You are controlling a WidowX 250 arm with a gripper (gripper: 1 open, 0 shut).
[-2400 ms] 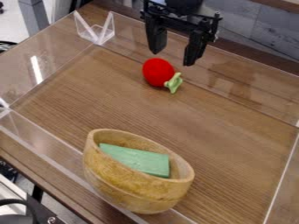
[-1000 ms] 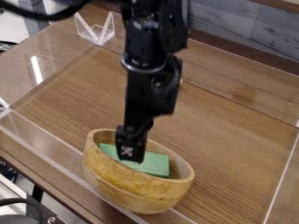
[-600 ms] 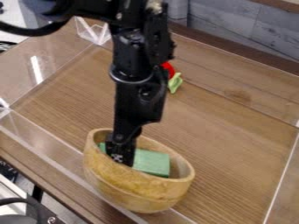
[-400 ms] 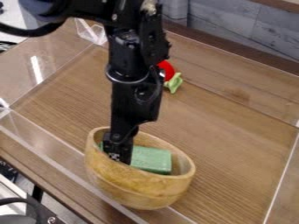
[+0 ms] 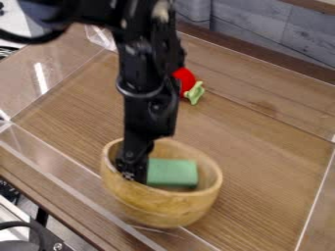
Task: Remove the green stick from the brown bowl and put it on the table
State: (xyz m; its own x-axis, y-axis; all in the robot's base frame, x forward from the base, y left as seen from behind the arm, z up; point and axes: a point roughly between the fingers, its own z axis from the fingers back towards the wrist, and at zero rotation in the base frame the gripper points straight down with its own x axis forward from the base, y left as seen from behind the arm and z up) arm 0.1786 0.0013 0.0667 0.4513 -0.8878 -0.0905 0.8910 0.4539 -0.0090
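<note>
The brown bowl (image 5: 160, 210) stands near the table's front edge. In it lies the green stick (image 5: 174, 175), flat, with its right part showing. My gripper (image 5: 132, 167) points straight down into the bowl's left half, over the stick's left end, which the dark fingers (image 5: 127, 169) hide. The jaws stand open, and I cannot see them pressing on the stick. The black arm rises from the bowl toward the upper left.
A red ball-like toy (image 5: 185, 77) with a green piece (image 5: 197, 94) lies behind the arm on the wooden table (image 5: 262, 127). Clear acrylic walls (image 5: 37, 80) ring the table, with a small clear stand (image 5: 105, 34) at the back left.
The gripper has sunk into the bowl and shifted left, now covering the stick's left end. The bowl has slid slightly to the right. The jaws stayed open.
</note>
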